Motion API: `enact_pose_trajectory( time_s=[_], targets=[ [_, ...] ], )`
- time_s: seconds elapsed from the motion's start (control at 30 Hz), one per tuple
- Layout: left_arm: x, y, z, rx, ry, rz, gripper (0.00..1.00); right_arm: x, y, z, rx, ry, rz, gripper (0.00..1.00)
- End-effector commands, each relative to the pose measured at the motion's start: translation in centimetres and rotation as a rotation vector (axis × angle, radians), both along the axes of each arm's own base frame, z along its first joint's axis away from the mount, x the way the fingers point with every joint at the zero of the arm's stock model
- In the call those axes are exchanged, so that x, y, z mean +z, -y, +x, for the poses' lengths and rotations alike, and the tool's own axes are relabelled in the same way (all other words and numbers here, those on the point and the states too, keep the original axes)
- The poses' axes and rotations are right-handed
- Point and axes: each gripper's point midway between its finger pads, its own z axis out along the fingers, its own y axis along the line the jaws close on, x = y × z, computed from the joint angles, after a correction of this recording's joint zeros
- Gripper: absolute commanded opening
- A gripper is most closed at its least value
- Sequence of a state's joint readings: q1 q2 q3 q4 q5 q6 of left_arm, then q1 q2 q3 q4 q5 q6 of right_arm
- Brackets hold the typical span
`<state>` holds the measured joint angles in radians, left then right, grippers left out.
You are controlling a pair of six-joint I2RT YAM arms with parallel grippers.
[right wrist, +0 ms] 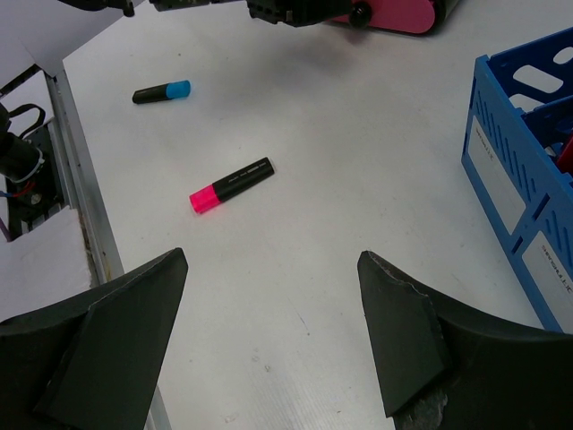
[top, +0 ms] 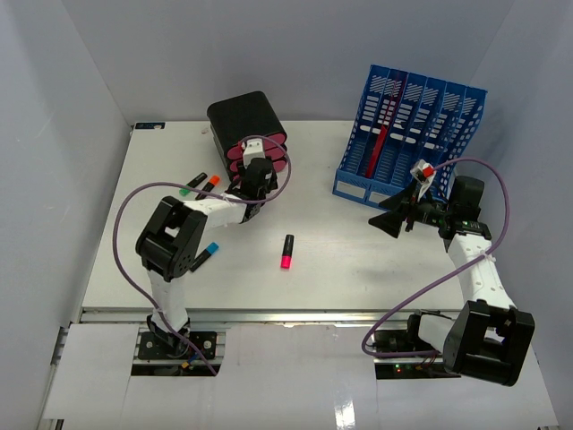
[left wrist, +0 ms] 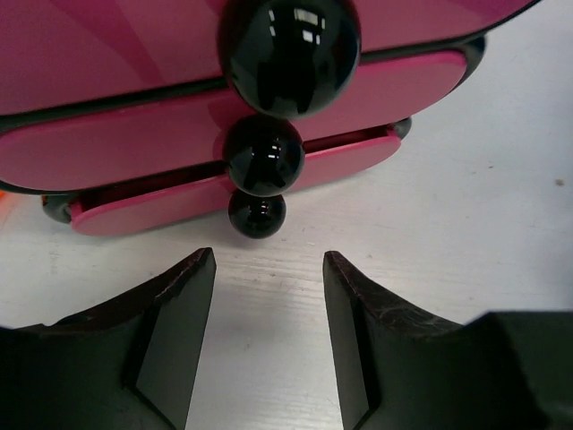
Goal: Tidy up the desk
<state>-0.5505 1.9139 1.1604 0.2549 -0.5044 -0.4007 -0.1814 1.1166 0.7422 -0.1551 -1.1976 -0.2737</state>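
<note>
**Cropped and Covered**

The drawer unit (left wrist: 125, 148) is cut off by the left wrist view's edges, its top knob (left wrist: 288, 45) clipped. The file rack (right wrist: 515, 170) is cropped in the right wrist view. The blue marker (top: 208, 253) is partly covered by the left arm (top: 175, 237).

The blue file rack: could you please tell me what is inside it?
In the blue file rack, a red item stands in a slot toward its left end; the others look empty. The right gripper covers its near right corner.
</note>
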Motion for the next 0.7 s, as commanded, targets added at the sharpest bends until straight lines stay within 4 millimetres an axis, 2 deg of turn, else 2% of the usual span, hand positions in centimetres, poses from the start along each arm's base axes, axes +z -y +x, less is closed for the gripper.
enact_pose_trajectory(
  time_s=[0.0, 0.33, 0.4, 0.67],
  targets=[
    [1.0, 0.3, 2.0, 0.029, 0.089, 0.020, 0.63, 0.3, 0.0, 0.1, 0.019, 0.014, 0.007, 0.84],
    [0.7, 0.3, 3.6, 0.064, 0.149, 0.029, 0.62, 0.1, 0.0, 0.3, 0.021, 0.003, 0.008, 0.84],
    [-0.4, 0.5, 3.9, 0.066, 0.130, 0.043, 0.62, 0.0, 0.0, 0.3, 0.019, 0.004, 0.007, 0.84],
    [-1.7, 0.5, 5.2, 0.090, 0.093, 0.068, 0.62, 0.1, 0.0, 0.2, 0.020, 0.007, 0.007, 0.84]
  ],
)
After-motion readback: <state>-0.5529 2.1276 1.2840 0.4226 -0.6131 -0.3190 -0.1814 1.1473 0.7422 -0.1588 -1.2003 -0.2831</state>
